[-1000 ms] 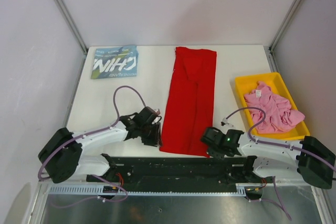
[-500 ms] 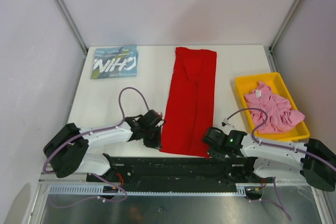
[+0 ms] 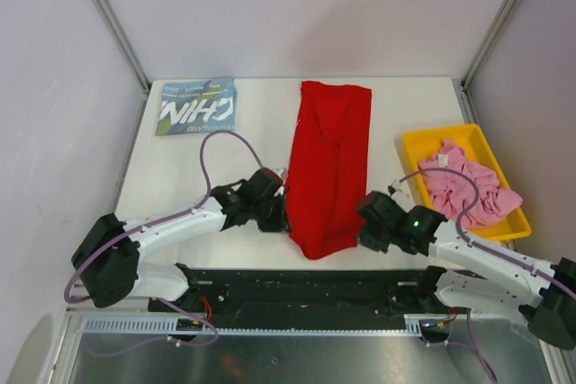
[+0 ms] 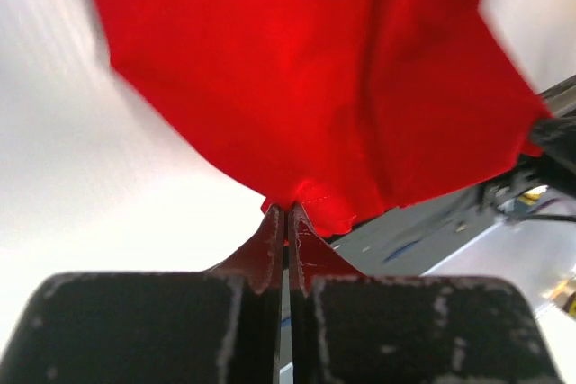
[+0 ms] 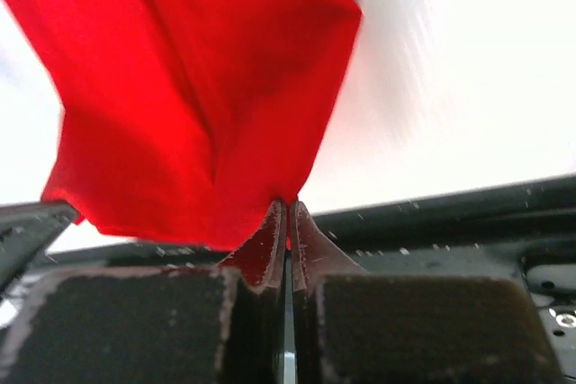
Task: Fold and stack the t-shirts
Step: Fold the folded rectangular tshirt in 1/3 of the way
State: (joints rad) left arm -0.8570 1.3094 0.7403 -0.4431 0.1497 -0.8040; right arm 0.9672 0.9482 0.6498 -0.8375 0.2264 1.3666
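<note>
While the red t-shirt [image 3: 328, 159] lies as a long strip down the middle of the table [image 3: 252, 146], its near end bunches into a rounded fold between the two grippers. Left gripper [image 3: 283, 216] is clamped tight on the near-left corner, and its wrist view shows the fingers [image 4: 267, 245] pressed together on red hem. Right gripper [image 3: 367, 229] pinches the near-right corner just the same. Blue t-shirt [image 3: 198, 105] sits folded at the far-left corner, and the pink t-shirt [image 3: 468, 188] lies crumpled in the yellow tray [image 3: 412, 146] on the right.
</note>
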